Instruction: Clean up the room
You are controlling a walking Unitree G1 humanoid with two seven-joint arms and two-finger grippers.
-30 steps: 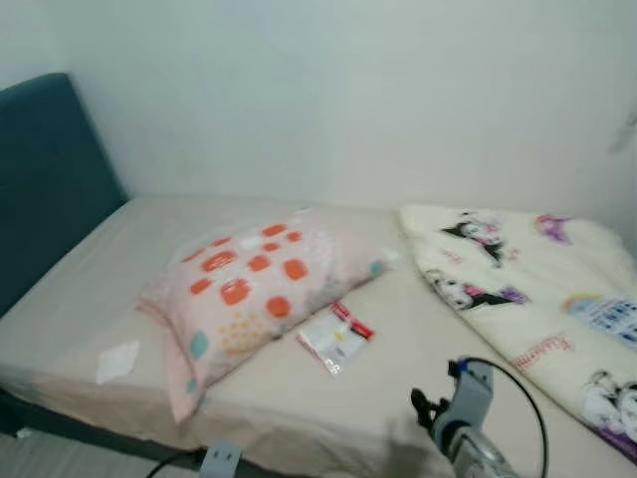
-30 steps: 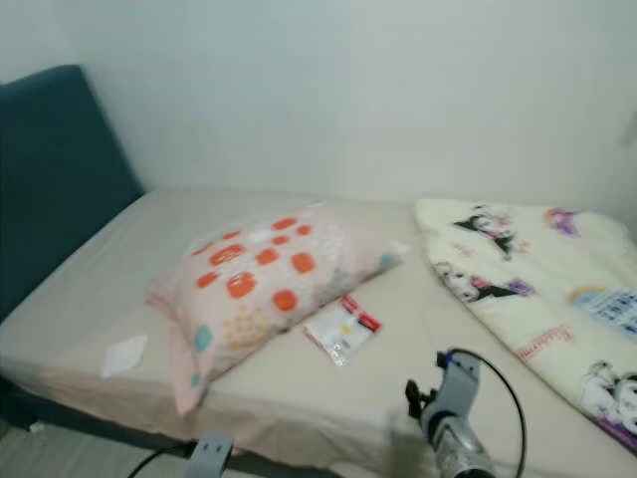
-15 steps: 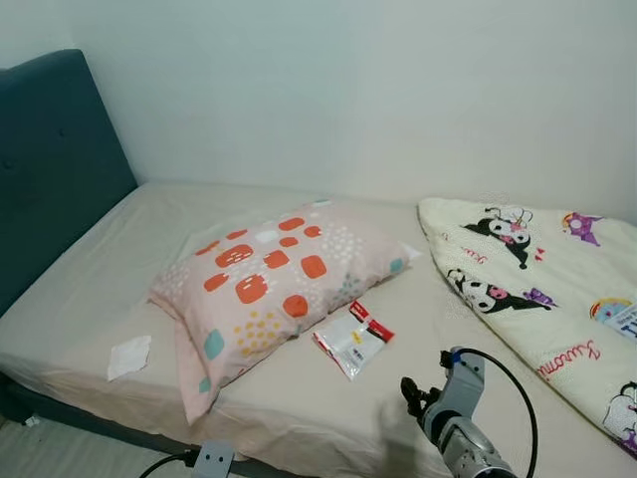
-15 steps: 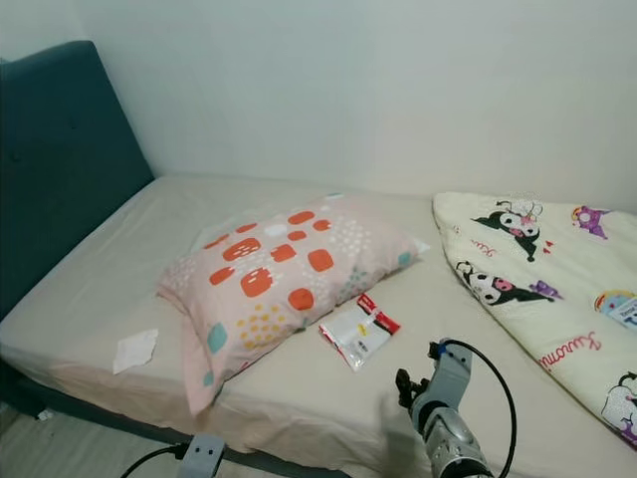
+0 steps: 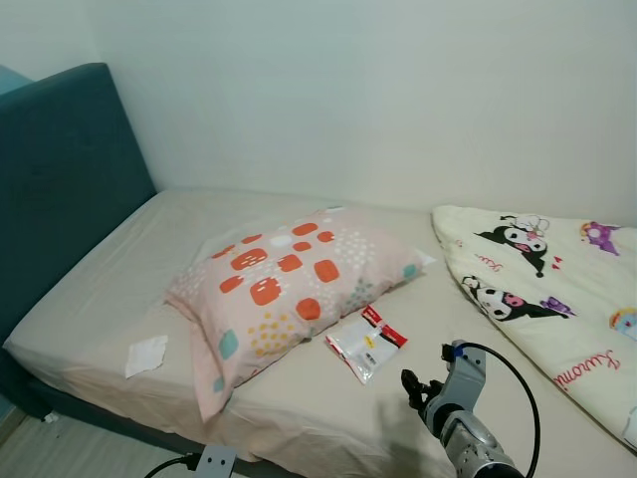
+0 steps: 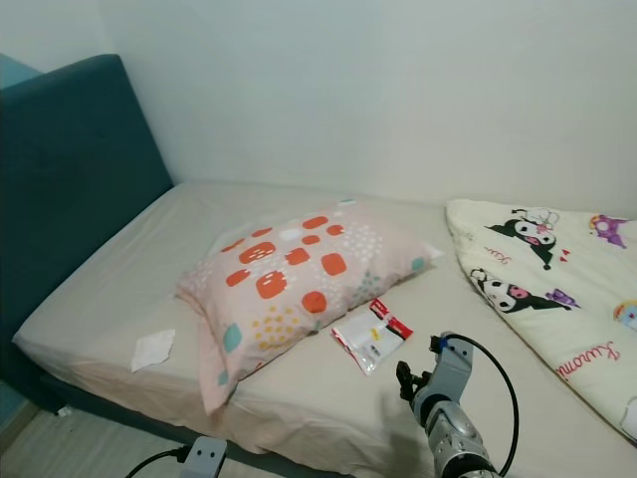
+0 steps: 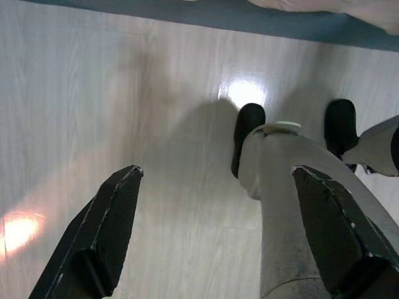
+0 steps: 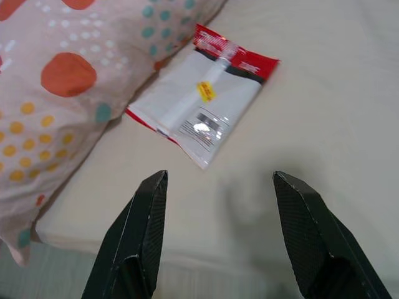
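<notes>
On the bed [image 5: 119, 269], a pillow [image 5: 289, 284] with orange, teal and yellow spots is lying near the middle of the beige sheet, and everything else is sitting around it. Just beside the pillow, on the side toward the blanket [image 5: 557, 289], a flat white packet [image 5: 366, 341] with a red end is lying on the sheet, one corner close against the pillow's edge. On the pillow's other side, toward the teal headboard [image 5: 60, 189], a small white scrap of paper [image 5: 147, 355] is resting near the bed's front edge, well apart from the pillow. The cream blanket with cartoon figures is spreading over the far end of the bed from the headboard, apart from the pillow.

The right gripper [image 8: 218, 243] is hovering over the sheet just short of the packet, its fingers [image 8: 140, 237] spread wide and holding nothing; the packet and the pillow's edge are showing beyond the gap between them. In the head views the right arm is reaching up over the bed's front edge, a black cable looping at its wrist.

The left gripper [image 7: 212, 230] is hanging low beside the bed, pointing down at the pale wood floor [image 7: 93, 93], fingers [image 7: 100, 230] wide apart and empty, with the robot's own grey leg and black feet below it.
</notes>
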